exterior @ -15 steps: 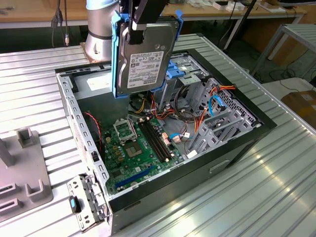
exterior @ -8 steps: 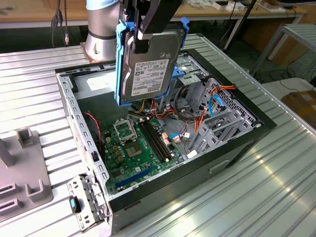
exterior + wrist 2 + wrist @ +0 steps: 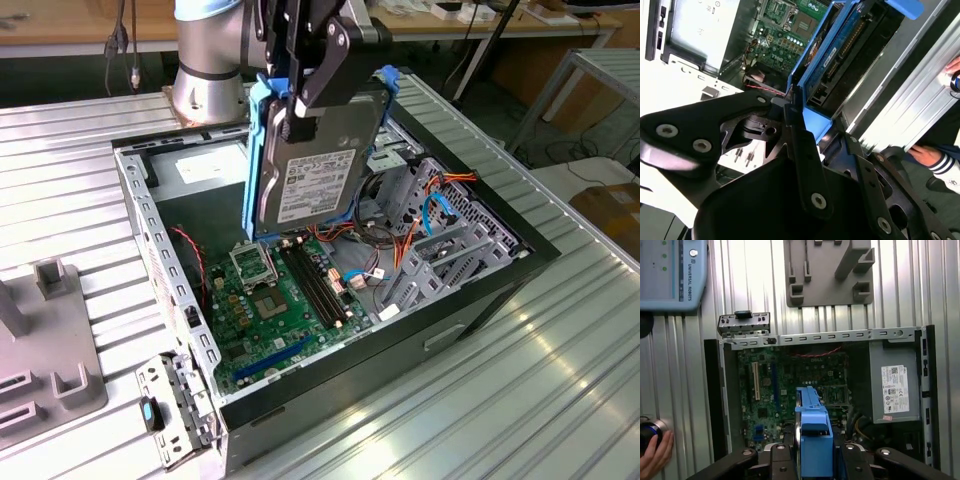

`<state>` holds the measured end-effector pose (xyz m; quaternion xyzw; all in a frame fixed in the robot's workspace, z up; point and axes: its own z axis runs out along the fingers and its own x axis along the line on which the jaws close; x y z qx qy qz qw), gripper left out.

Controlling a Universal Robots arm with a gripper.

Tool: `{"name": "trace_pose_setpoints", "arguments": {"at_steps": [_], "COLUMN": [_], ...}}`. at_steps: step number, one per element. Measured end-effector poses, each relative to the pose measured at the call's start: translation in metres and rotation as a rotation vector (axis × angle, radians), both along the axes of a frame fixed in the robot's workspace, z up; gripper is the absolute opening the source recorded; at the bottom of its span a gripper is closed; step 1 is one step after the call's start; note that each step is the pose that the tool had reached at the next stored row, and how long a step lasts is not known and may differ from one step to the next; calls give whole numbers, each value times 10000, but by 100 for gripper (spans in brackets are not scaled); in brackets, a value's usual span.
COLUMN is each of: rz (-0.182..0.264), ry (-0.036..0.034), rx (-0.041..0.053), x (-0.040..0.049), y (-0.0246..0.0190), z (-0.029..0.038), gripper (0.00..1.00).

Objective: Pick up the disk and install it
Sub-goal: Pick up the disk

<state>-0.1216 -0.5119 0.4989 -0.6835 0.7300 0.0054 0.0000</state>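
The disk [image 3: 312,165], a silver-grey drive with a white label in blue carrier rails, hangs on edge over the open computer case [image 3: 155,235], above the motherboard [image 3: 280,295]. My gripper [image 3: 291,112] is shut on the disk's upper blue rail. In the first wrist view the blue carrier [image 3: 813,432] sits between my black fingers [image 3: 781,460], with the motherboard [image 3: 775,385] below it. In the second wrist view the disk [image 3: 850,42] is seen edge on, clamped in the gripper [image 3: 807,117].
The drive cage [image 3: 440,245], with orange and blue cables, fills the case's side at the exterior view's right. The grey power supply [image 3: 895,387] sits in a case corner. A grey fixture block [image 3: 45,350] lies beside the case. A person's hand [image 3: 655,455] is near the table edge.
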Motion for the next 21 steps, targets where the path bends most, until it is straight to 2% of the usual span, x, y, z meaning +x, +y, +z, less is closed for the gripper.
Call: {"name": "trace_pose_setpoints", "arguments": {"at_steps": [5,12,17,21], "rz": [0,1,1,0], "ry": [-1,-1,0,2], "rx": [2,-4,-6,-6], "x": [0,12,171,335], "y": [-61,-64,-64,-64], "z": [-68,-71,-73,-74], "gripper": [37,37,37,37]}}
